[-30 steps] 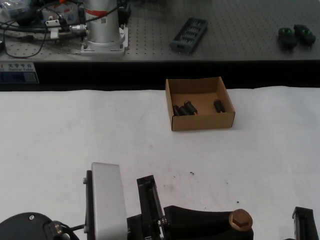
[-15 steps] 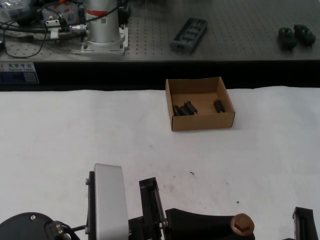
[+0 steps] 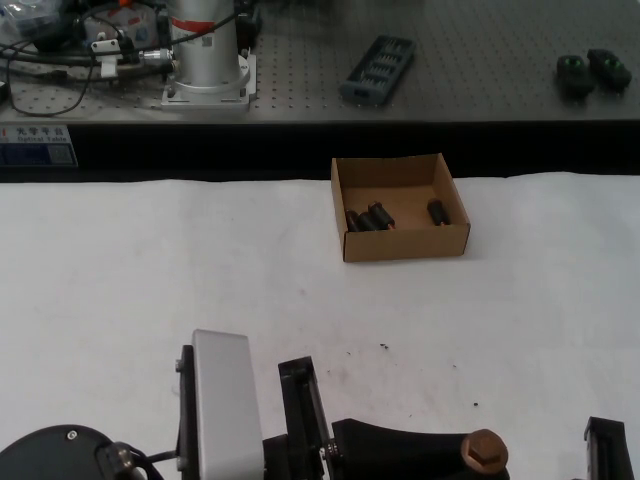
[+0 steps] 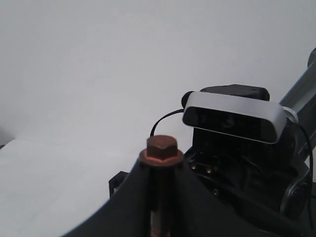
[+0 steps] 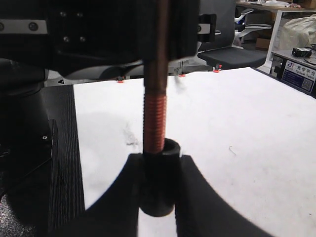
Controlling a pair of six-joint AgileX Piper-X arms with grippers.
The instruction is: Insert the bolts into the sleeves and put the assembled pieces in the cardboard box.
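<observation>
A copper bolt [image 4: 161,149] with a hex head stands upright between the dark fingers of my left gripper [image 4: 159,197], which is shut on its shaft. In the right wrist view, my right gripper [image 5: 158,195] is shut on a black sleeve [image 5: 160,185]. The bolt's threaded shaft [image 5: 155,121] enters the sleeve's mouth from above. The bolt head [image 3: 484,450] also shows low at the near edge of the high view, far short of the cardboard box [image 3: 402,250]. The box is open-topped, and several dark assembled pieces [image 3: 370,217] lie in it.
White cloth [image 3: 150,260] covers the bench between the arms and the box. Behind it is a perforated metal table with a silver post [image 3: 205,50], cables, a dark tray [image 3: 378,68] and two black parts [image 3: 593,70]. A silver wrist camera [image 4: 234,116] sits close to the bolt.
In the high view the bolt head and the white camera body have sunk slightly toward the near edge. The box and its contents have not moved.
</observation>
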